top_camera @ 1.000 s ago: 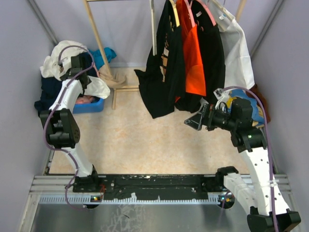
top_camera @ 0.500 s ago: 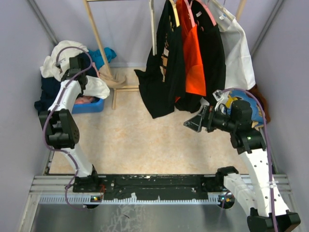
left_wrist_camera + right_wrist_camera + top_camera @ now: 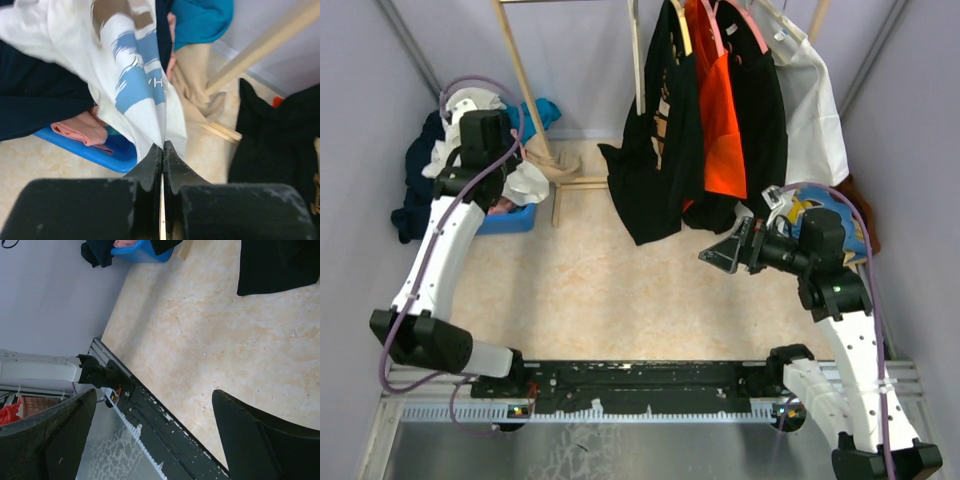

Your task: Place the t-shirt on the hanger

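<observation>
The t-shirt, white with blue print, hangs from my left gripper, whose jaws are shut on a fold of its cloth. From above, the left gripper is raised over the laundry pile at the back left, and the t-shirt trails down beside it. My right gripper hovers over the floor at mid right, open and empty. In its own view the right gripper shows only floor and base rail between its fingers. A thin pale bar behind the right wrist may be the hanger; I cannot tell.
A blue bin with dark navy clothes and a teal cloth sits at the back left. A wooden rack post stands beside it. Black and orange garments and a plain white one hang at the back.
The left jaws closed on the t-shirt, and the left arm then stretched upward, lifting the cloth out of the pile. The right arm barely moved.
</observation>
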You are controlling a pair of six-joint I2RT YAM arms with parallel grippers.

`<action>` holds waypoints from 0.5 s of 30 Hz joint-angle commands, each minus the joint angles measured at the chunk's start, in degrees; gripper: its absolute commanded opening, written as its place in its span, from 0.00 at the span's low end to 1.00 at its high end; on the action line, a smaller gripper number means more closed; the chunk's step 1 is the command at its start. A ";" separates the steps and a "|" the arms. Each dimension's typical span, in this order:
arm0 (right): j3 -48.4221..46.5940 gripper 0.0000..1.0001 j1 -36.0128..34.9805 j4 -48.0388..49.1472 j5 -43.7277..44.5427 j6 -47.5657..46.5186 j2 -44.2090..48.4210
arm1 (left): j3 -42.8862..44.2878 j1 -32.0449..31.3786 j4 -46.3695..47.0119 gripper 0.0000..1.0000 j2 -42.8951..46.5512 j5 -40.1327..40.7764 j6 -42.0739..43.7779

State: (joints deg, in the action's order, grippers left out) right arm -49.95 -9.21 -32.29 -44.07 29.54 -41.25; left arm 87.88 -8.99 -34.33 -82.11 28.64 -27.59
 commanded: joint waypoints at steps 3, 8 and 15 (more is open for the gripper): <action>-5.64 0.98 -0.27 2.76 -1.89 2.72 0.82 | 8.77 -3.61 -8.47 0.00 6.53 -9.60 0.51; -10.13 0.98 -0.28 -0.75 -1.23 1.58 -0.79 | 14.18 -7.70 -14.00 0.00 12.19 -17.30 -1.41; -13.25 0.99 -0.28 -2.47 0.12 1.08 -1.34 | 15.93 -9.61 -15.10 0.00 16.67 -33.61 -5.05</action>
State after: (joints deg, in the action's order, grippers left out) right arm -59.75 -9.21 -34.30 -44.18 31.03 -42.19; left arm 102.04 -18.02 -48.16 -66.67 7.84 -29.87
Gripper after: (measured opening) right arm 0.985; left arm 0.005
